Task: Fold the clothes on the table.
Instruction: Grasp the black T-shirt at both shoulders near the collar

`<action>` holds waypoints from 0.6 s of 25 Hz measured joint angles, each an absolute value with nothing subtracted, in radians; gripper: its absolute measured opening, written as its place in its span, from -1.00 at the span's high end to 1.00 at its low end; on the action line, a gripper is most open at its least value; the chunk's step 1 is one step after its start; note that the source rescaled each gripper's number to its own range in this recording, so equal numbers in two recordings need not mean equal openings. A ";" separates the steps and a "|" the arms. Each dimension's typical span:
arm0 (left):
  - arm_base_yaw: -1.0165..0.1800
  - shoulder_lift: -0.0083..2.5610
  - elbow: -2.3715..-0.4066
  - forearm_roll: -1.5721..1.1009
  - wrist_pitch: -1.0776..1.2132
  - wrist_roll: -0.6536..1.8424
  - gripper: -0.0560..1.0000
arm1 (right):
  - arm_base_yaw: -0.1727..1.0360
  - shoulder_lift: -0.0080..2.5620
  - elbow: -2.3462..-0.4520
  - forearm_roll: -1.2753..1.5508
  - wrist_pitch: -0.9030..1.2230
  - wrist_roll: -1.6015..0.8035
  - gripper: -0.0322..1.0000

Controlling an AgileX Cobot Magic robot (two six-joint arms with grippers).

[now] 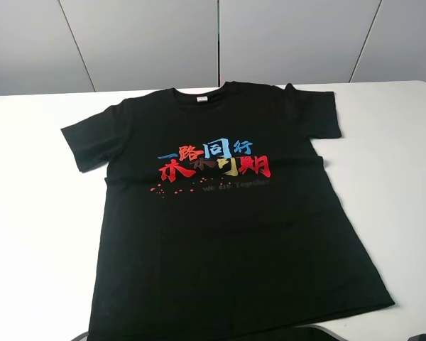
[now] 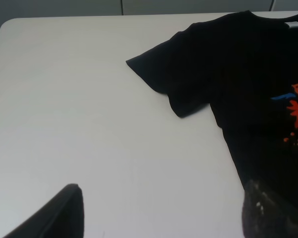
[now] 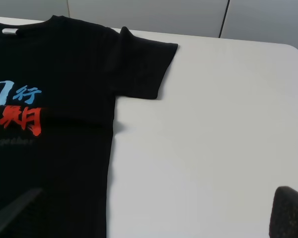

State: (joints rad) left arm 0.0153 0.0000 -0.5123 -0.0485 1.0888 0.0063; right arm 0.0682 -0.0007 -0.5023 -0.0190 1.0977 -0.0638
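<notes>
Overhead I see the whole T-shirt (image 1: 220, 227) flat, wrist views add left gripper (image 2: 161, 198), right gripper (image 3: 159, 198), both released.

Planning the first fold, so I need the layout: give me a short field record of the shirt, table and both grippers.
garment: black T-shirt, spread flat on white table
face up: colored print
collar: toward far table edge
sleeves: left sleeve and right sleeve spread out
folds: none visible
left gripper: open, empty
right gripper: open, empty
</notes>
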 joint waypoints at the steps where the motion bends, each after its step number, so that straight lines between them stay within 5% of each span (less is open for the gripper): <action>1: 0.015 0.000 -0.512 -0.049 1.089 0.006 -0.71 | 0.068 -0.001 -0.502 -0.019 1.098 -0.064 -0.91; 15: 0.015 0.000 -0.512 -0.049 1.089 0.006 -0.71 | 0.068 -0.001 -0.502 -0.019 1.098 -0.064 -0.91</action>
